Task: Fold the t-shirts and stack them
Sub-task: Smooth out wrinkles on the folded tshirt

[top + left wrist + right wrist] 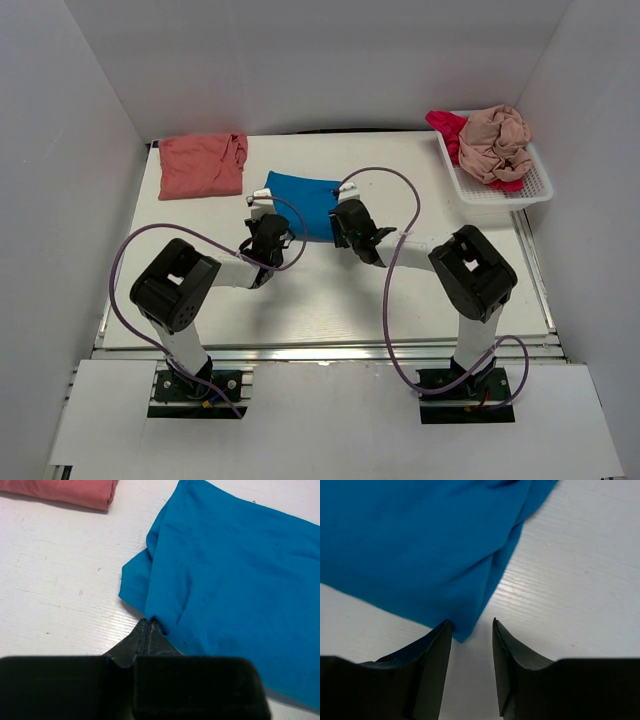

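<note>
The bright blue t-shirt lies partly folded in the middle of the table. My left gripper is at its near left corner; in the left wrist view the gripper is shut, its tips touching the blue shirt at the hem. My right gripper is at the near right corner; in the right wrist view the gripper is open, with the corner of the blue shirt between the fingers. The salmon-coral t-shirt lies folded at the far left. The beige-pink t-shirt and the magenta-red t-shirt sit crumpled in the basket.
The white slotted basket stands at the far right of the table. White walls close in the back and both sides. Purple cables loop over both arms. The salmon shirt's edge also shows in the left wrist view.
</note>
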Robot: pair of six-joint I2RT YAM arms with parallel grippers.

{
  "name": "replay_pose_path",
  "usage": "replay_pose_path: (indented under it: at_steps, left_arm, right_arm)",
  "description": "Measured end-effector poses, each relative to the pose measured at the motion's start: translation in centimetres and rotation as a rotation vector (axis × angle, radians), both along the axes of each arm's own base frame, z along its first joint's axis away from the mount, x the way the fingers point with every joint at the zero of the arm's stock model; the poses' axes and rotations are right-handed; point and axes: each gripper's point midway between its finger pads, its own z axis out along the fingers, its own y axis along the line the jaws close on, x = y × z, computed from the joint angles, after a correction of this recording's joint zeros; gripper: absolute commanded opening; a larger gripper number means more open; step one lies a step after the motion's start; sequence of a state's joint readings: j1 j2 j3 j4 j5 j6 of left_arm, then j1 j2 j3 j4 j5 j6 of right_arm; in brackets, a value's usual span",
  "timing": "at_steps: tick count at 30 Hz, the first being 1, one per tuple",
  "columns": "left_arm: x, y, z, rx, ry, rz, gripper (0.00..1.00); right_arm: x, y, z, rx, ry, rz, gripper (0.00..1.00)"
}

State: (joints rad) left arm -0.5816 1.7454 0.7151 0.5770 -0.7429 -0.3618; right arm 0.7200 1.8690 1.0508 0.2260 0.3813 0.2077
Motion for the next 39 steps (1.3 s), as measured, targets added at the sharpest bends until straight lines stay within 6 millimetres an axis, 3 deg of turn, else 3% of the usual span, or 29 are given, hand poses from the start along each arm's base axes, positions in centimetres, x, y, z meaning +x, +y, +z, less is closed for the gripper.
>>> replay_pose_path:
  at_steps: [5,17,18,20,33,39]
  left_arm:
    - [0.0,0.0,0.0,-0.002,-0.001,0.0,0.0]
    - [0.0,-0.2,0.0,-0.006,-0.001,-0.006,0.0]
    - [0.0,-0.2,0.0,-0.006,-0.001,-0.007,0.0]
    - [0.1,-0.2,0.0,-0.009,-0.002,-0.01,0.0]
    - [0.1,0.2,0.0,-0.005,-0.001,0.005,0.0]
    - [-0.2,2.9,-1.1,0.005,0.017,0.078,0.0]
  right_arm:
    - [-0.8,1.2,0.0,0.01,0.004,0.032,0.38]
    - [-0.6,1.3,-1.9,-0.019,0.025,0.027,0.35]
    - [-0.6,1.3,-2.1,-0.022,0.028,0.026,0.33]
    - [-0.5,1.3,-2.1,-0.024,0.025,0.028,0.0]
    - [0.5,-0.1,-1.7,-0.101,-0.026,-0.012,0.0]
    - [1.7,-1.3,-0.9,-0.128,-0.056,-0.055,0.0]
